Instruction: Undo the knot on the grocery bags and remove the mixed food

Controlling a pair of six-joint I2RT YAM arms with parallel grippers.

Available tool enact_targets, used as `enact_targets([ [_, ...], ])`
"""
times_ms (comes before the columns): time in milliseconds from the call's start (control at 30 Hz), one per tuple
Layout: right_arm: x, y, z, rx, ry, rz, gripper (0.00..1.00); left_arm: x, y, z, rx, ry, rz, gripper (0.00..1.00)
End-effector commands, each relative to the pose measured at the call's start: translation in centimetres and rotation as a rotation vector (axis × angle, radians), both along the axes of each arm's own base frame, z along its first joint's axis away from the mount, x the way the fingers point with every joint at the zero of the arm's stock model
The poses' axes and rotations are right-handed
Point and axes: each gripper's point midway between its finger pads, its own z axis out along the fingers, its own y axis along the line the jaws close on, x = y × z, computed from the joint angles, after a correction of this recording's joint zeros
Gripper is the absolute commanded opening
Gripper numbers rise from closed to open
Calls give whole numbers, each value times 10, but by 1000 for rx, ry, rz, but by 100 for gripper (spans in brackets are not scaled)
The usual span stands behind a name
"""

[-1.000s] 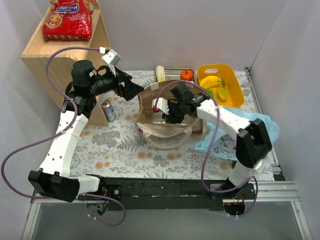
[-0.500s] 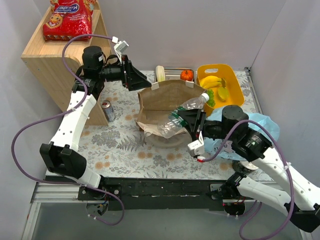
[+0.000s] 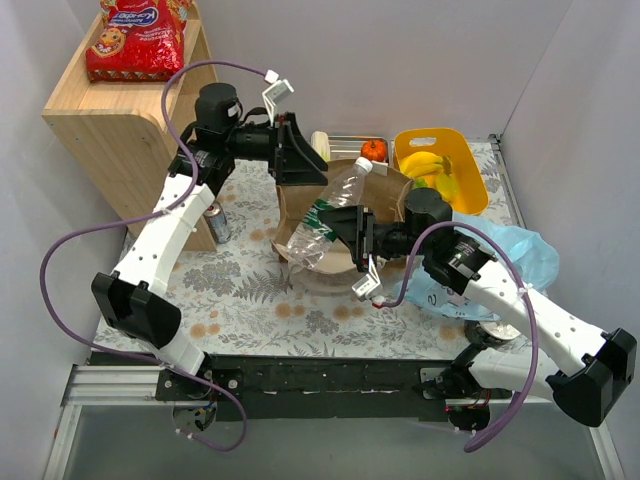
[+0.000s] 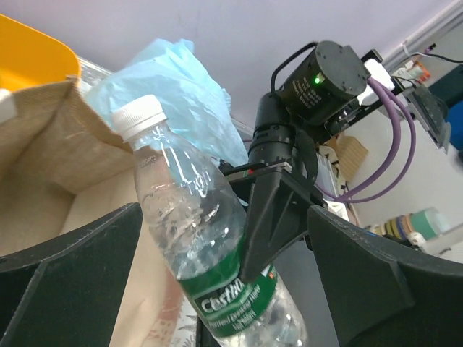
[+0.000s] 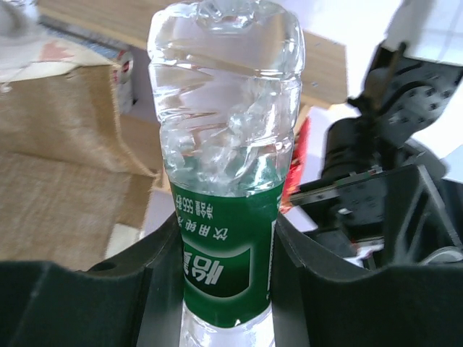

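Above the mouth of the brown paper carrier (image 3: 297,205), at the centre of the surface (image 3: 230,290): the clear bottle (image 3: 325,215), held aloft by the right claw (image 3: 342,230). This claw is clenched on the green label band, 1 finger on each side, as the right-wrist view shows. The bottle is tilted, with its white cap toward 1 o'clock and its base toward 7 o'clock.

Change over the last second: 1 second ago this claw was down inside the carrier. 0.5 second ago the bottle was out but low, at the carrier's 3 o'clock edge. Now it hangs clear of the paper.

Over the same second the left claw (image 3: 303,168) has swung from the carrier's 9 o'clock side to its 12 o'clock rim. It stands fully released, jaws spread wide, just beside the cap. Its wrist view frames the bottle between the 2 fingers without contact.

Reading: 1 item of the food has left the carrier but is not yet set down. The spread claw facing it suggests a hand-over, though that is a guess.

The light-blue plastic bag (image 3: 520,250) lies crumpled at 3 o'clock, partly under the right arm. Its knot cannot be made out, so whether it is untied cannot be told.

Outside both bags:
- bananas (image 3: 425,162) in the yellow tub (image 3: 470,150) at 1 o'clock
- pumpkin (image 3: 373,150) and leek (image 3: 320,147) at the steel tray (image 3: 350,140) at 12 o'clock
- red crisp packet (image 3: 135,40) on the wooden shelf (image 3: 80,100) at 11 o'clock
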Motion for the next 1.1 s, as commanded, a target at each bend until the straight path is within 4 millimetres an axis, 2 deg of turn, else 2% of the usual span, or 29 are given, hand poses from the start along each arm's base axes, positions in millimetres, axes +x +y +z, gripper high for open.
enact_targets([
  [0, -25, 4, 82, 153, -417, 132, 1, -21, -7, -7, 14, 12, -37, 98],
  [100, -29, 7, 82, 145, -427, 162, 1, -24, -11, -11, 19, 29, -53, 98],
  [233, -34, 11, 84, 150, -442, 190, 1, -15, -17, -22, 31, 54, -51, 98],
  [433, -35, 15, 82, 139, -462, 205, 1, -9, -25, -17, 6, 54, -68, 98],
  [467, -34, 15, 81, 137, -466, 206, 1, -11, -25, -19, 6, 63, -99, 94],
  [500, -35, 16, 79, 137, -460, 213, 1, -12, -25, -20, 8, 72, -105, 89],
  [533, -35, 16, 78, 136, -456, 217, 1, -11, -25, -22, 9, 78, -109, 72],
  [567, -36, 16, 78, 136, -456, 219, 1, -12, -25, -26, 13, 92, -117, 64],
  [600, -35, 17, 76, 133, -451, 220, 1, -13, -25, -27, 15, 97, -118, 50],
  [633, -34, 17, 73, 129, -446, 216, 1, -13, -25, -28, 17, 105, -115, 21],
  [700, -31, 18, 69, 122, -443, 206, 1, -17, -23, -32, 18, 114, -134, 3],
  [733, -29, 18, 64, 116, -434, 199, 1, -19, -23, -31, 15, 116, -150, 0],
  [767, -27, 18, 63, 118, -423, 188, 6, -20, -22, -29, 13, 119, -158, 0],
  [800, -26, 17, 62, 128, -397, 181, 49, -21, -22, -25, 7, 106, -165, 0],
  [833, -26, 16, 46, 123, -344, 174, 78, -20, -21, -20, -1, 82, -161, 0],
  [867, -32, 8, 50, 148, -323, 163, 97, -17, -21, -14, -11, 36, -148, 0],
  [900, -34, 3, 42, 150, -261, 148, 98, -13, -20, -9, -18, 3, -129, 0],
  [933, -36, -2, 34, 145, -213, 137, 98, -6, -17, 8, -35, -65, -89, 0],
  [967, -44, -12, 25, 141, -174, 121, 98, 2, -16, 15, -44, -151, -57, 0],
  [1000, -40, -19, 12, 116, -76, 75, 98, 9, -14, 21, -36, -186, -13, 0],
  [1033, -44, -29, 14, 131, -52, 46, 98, 26, -11, 36, -34, -278, 98, 0],
  [1067, -43, -33, 2, 122, 0, 18, 98, 34, -8, 42, -24, -337, 158, 0],
])
